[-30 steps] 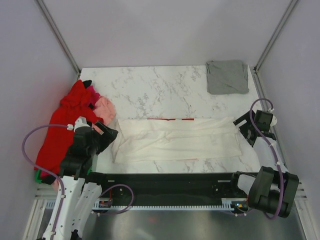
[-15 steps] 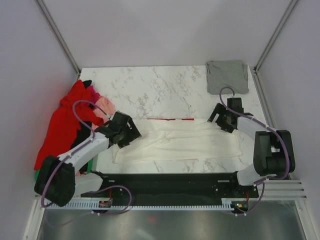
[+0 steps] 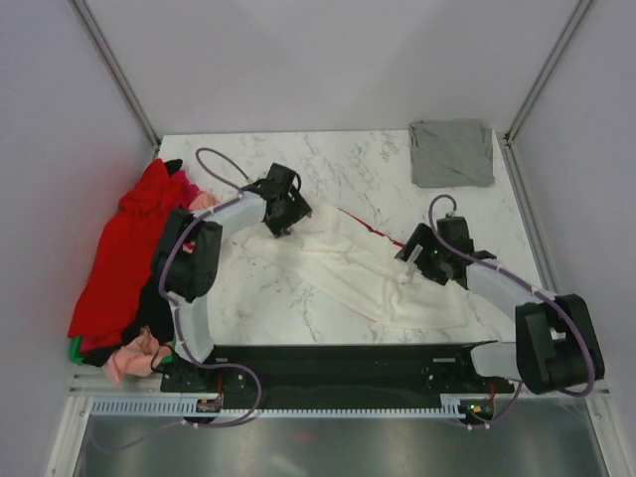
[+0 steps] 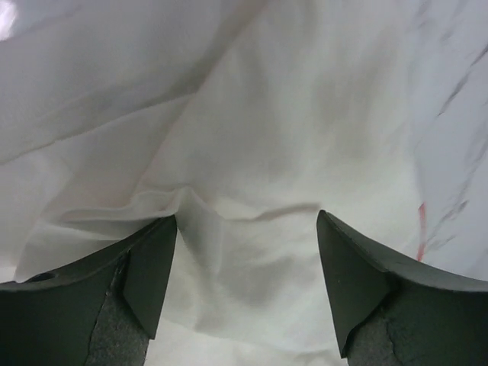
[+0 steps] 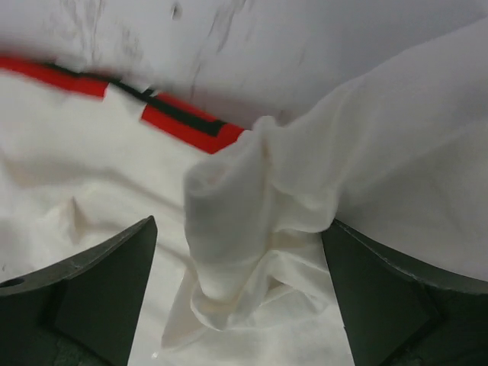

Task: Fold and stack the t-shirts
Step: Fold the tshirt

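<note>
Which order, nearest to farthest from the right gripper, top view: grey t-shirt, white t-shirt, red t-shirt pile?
1. white t-shirt: under the right gripper, centre.
2. grey t-shirt: folded, far right corner.
3. red t-shirt pile: left edge, across from the gripper.

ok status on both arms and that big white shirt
Left gripper open over the large white cloth t-shirt. Right gripper open astride its bunched edge. Shirt lies diagonal, unfolded. Nothing blocking; folded grey shirt sits apart, far corner.
</note>
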Action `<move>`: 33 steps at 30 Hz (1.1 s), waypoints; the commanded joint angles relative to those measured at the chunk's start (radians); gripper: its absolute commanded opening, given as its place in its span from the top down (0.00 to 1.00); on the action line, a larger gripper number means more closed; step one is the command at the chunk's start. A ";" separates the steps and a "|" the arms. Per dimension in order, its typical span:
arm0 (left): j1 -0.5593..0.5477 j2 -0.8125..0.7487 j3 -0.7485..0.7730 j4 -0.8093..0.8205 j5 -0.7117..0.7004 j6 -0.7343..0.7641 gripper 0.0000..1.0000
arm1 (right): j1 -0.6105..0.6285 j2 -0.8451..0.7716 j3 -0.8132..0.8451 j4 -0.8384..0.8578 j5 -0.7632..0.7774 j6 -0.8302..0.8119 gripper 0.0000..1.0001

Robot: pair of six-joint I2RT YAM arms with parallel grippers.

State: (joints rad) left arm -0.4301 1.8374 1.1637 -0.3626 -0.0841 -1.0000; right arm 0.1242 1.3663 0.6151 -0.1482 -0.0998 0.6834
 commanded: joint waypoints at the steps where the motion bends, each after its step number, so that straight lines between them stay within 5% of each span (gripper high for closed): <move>1: 0.017 0.280 0.394 -0.063 -0.020 -0.031 0.18 | 0.282 -0.169 -0.104 -0.116 -0.120 0.327 0.02; 3: 0.016 0.493 0.637 -0.164 0.054 0.007 0.18 | 0.458 -0.208 -0.054 -0.134 -0.068 0.459 0.02; 4: 0.011 0.561 0.906 -0.197 0.079 0.024 0.18 | 0.595 -0.213 0.034 -0.161 -0.039 0.472 0.02; 6: 0.004 0.761 1.338 -0.275 0.226 0.089 0.16 | 0.678 -0.207 0.138 -0.299 0.045 0.466 0.02; 9: 0.008 0.795 1.534 -0.265 0.326 0.127 0.06 | 0.710 -0.197 0.335 -0.425 0.093 0.375 0.02; 13: 0.024 0.506 1.241 -0.135 0.343 0.228 0.00 | 0.701 -0.078 0.519 -0.517 0.237 0.207 0.02; 18: 0.102 0.193 0.940 -0.188 0.320 0.322 0.00 | 0.669 0.126 0.705 -0.492 0.255 0.058 0.02; 25: 0.237 -0.275 0.467 -0.219 0.282 0.423 0.00 | 0.637 0.480 0.911 -0.415 0.184 -0.004 0.02; 33: 0.235 -0.666 0.004 -0.207 0.316 0.471 0.01 | 0.565 0.773 1.021 -0.309 -0.040 -0.008 0.02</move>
State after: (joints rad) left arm -0.1963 1.2358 1.2896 -0.5533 0.2146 -0.5934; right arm 0.7216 2.0796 1.5795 -0.4999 -0.0532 0.6975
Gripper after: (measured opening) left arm 0.992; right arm 0.982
